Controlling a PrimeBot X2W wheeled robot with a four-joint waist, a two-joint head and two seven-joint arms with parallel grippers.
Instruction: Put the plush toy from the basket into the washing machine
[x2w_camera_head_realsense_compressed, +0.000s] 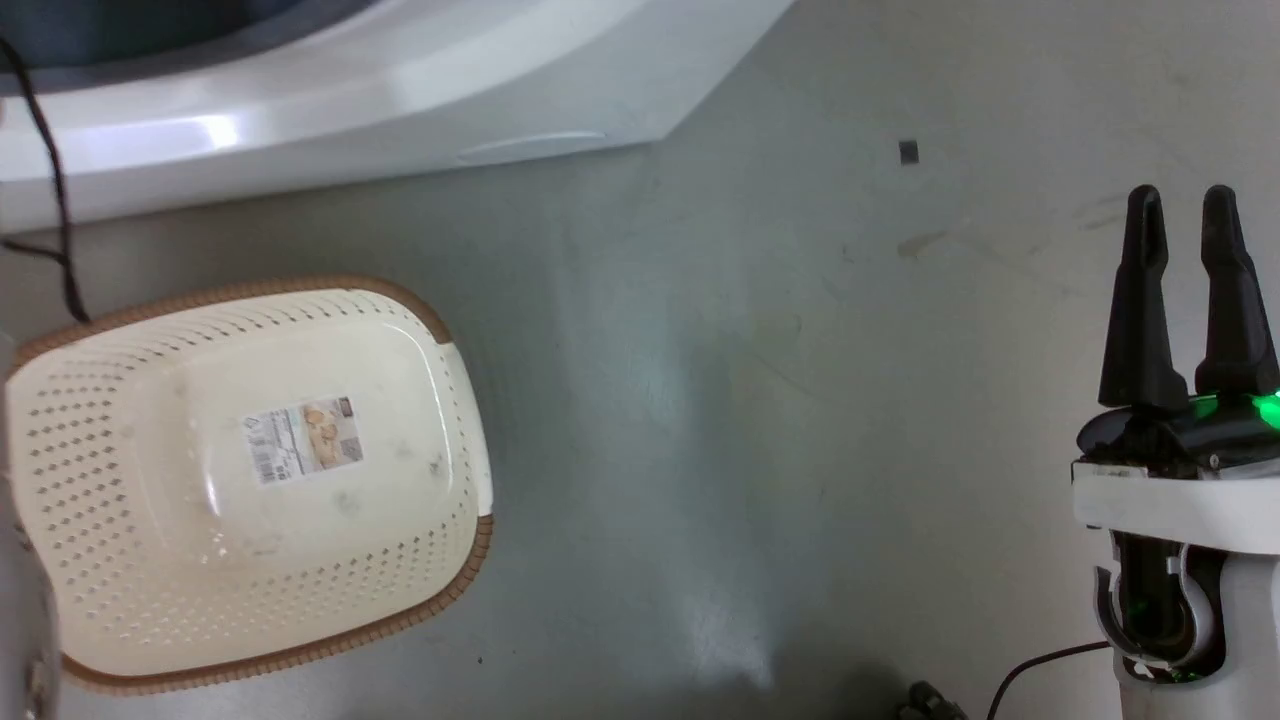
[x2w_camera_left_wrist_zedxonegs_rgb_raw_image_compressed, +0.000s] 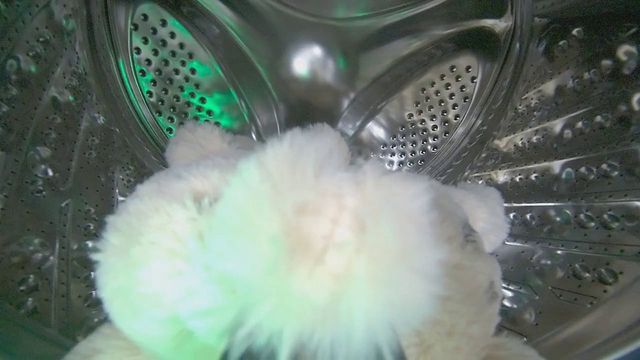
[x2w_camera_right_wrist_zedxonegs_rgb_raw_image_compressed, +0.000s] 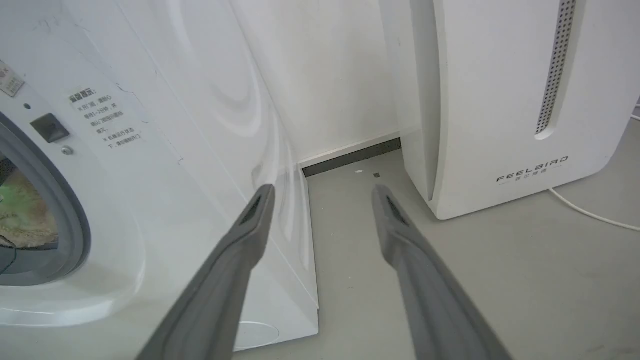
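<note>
While the fluffy cream plush toy (x2w_camera_left_wrist_zedxonegs_rgb_raw_image_compressed: 300, 240) is lying inside the white washing machine's perforated steel drum (x2w_camera_left_wrist_zedxonegs_rgb_raw_image_compressed: 550, 150), fur is hiding the left claw, so I cannot tell its grip, the right claw (x2w_camera_head_realsense_compressed: 1182, 205) is hanging spread, and releasing looks next.

Grey floor (x2w_camera_head_realsense_compressed: 760, 400) here, and the basket (x2w_camera_head_realsense_compressed: 100, 440) sits on it, near the foot of the washing machine (x2w_camera_head_realsense_compressed: 350, 90). Over by the wall, the white FEELBIRD appliance (x2w_camera_right_wrist_zedxonegs_rgb_raw_image_compressed: 500, 100) stands on the floor too, with a white cord (x2w_camera_right_wrist_zedxonegs_rgb_raw_image_compressed: 590, 214) trailing alongside.
</note>
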